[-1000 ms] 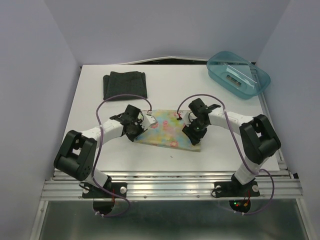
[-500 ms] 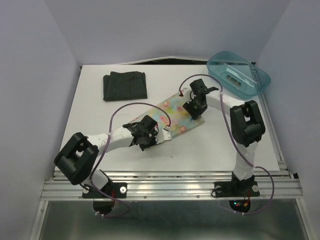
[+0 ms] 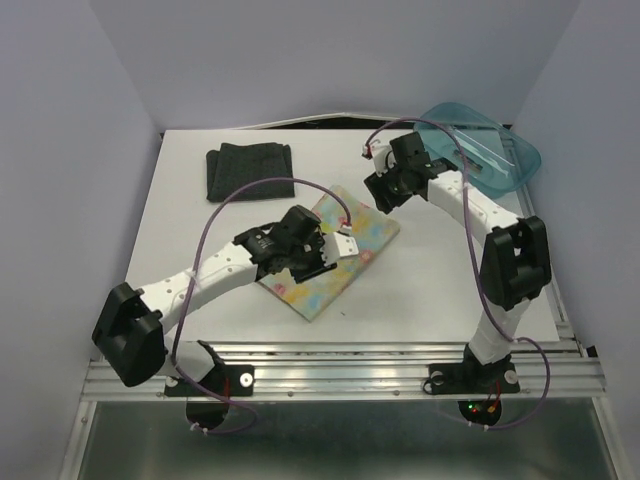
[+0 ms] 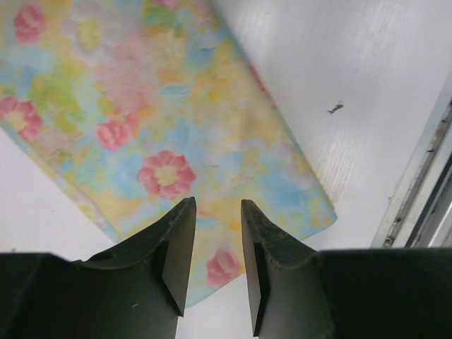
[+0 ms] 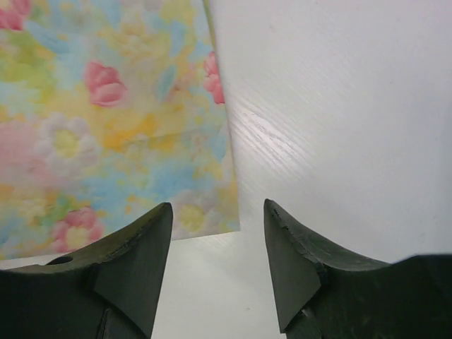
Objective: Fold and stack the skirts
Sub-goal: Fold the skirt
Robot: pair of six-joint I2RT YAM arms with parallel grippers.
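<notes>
Pastel yellow floral cloth skirt has swung diagonal at mid-table, folded but not yet stacked
Dark charcoal knit skirt lies folded far left; left gripper fingers narrowly parted, right gripper wider, both empty; only stacking seems left

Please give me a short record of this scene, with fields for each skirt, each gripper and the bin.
skirt one: pastel yellow floral cloth skirt, folded flat, lying diagonally, centre
skirt two: dark charcoal knit skirt, folded, far left, not stacked
left gripper: open, empty, above floral skirt
right gripper: open, empty, near its far corner
bin: translucent teal plastic bin, far right
</notes>
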